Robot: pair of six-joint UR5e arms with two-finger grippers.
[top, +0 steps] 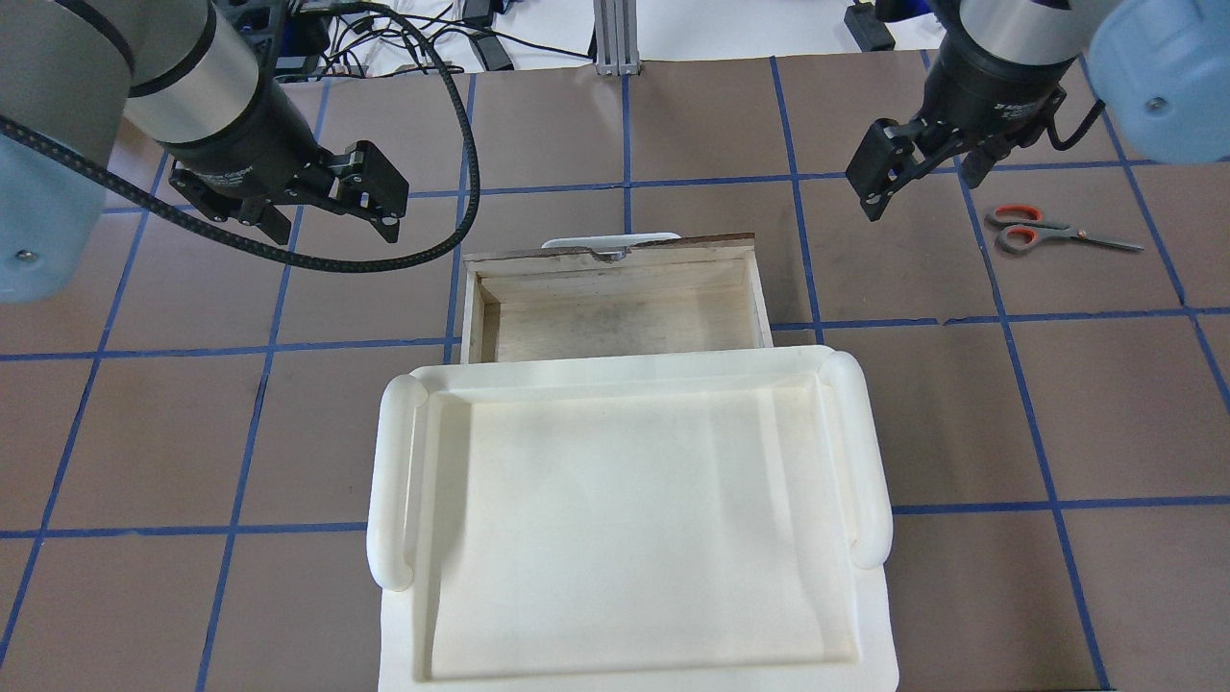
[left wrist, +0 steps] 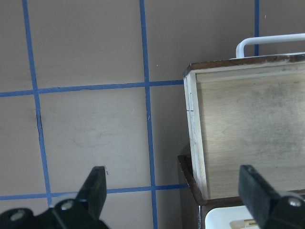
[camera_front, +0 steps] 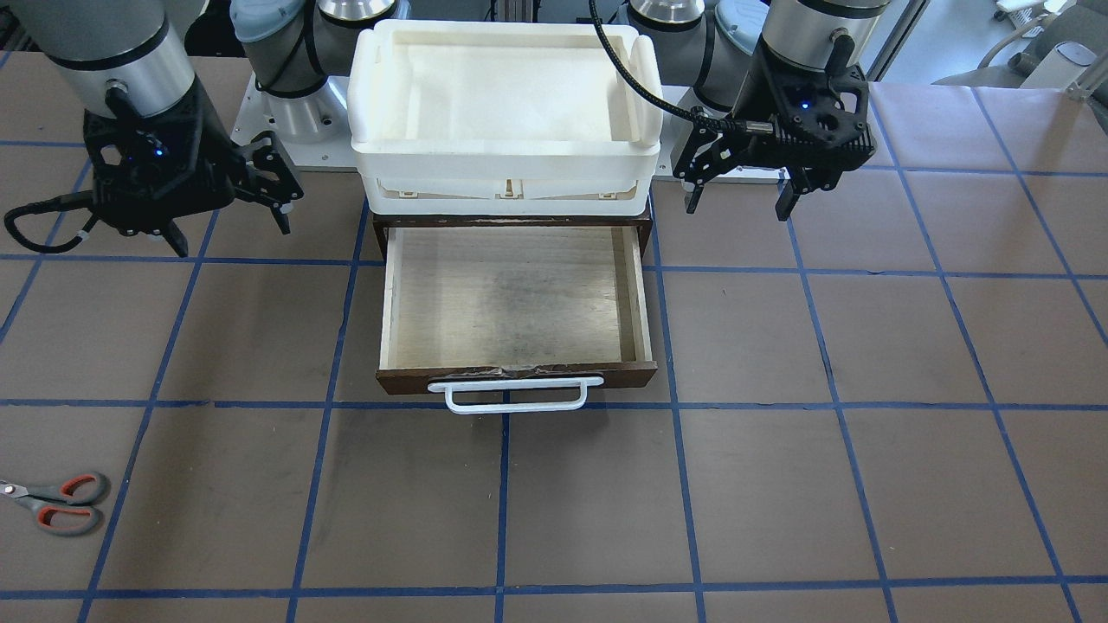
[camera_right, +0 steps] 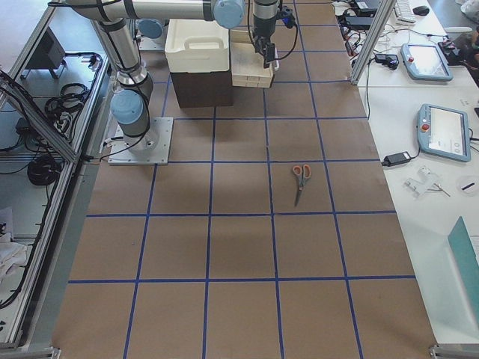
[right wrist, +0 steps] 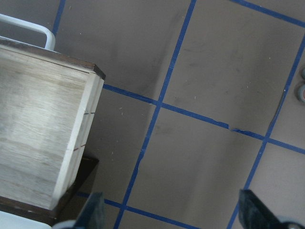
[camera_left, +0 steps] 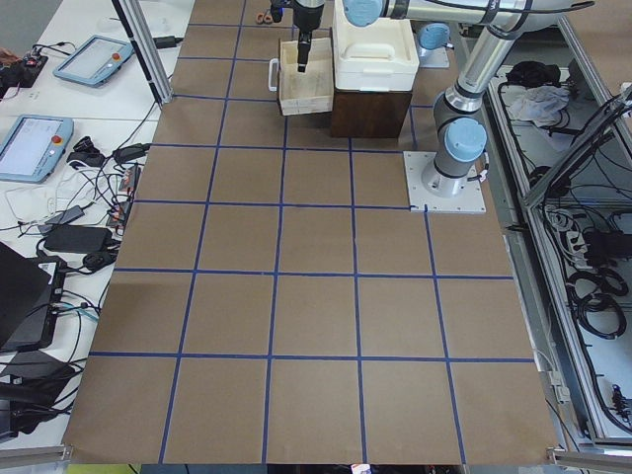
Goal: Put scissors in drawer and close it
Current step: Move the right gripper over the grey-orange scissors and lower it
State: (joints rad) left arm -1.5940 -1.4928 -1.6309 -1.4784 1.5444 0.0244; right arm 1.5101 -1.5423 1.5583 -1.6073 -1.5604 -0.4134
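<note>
**Drawer open, scissors out on the worktop, both pincers spread**

The brown worktop (camera_front: 779, 346), marked into squares by blue tape lines, carries everything. Against its robot-side edge, about midway between the two arms, a white plastic tub (camera_front: 506, 160) sits on top of a dark brown cabinet (camera_left: 370, 114).

From under the tub the drawer (camera_front: 645, 294) is pulled well out toward the operators' edge. Its pale plywood floor shows in full. Its dark wood front and white bar handle (camera_front: 515, 394) face that same edge.

The left pincer (camera_front: 737, 206) hangs above the worktop just off the drawer's side, toward the worktop's left end. Its two fingers are spread wide apart and point downward. The right pincer (camera_front: 232, 238) hangs in the matching spot on the drawer's other side, toward the right end. Its fingers are likewise spread wide. Neither pincer touches the drawer, the tub or the worktop.

The scissors (camera_front: 61, 502) lie flat on the worktop toward its right end, nearer the operators' edge than the drawer front is, and well apart from the drawer. The grey loops with their orange-red lining point back toward the drawer. The thin blades look closed together and point toward the worktop's right end. The right pincer is the nearer of the two, though still clear of the scissors.
</note>
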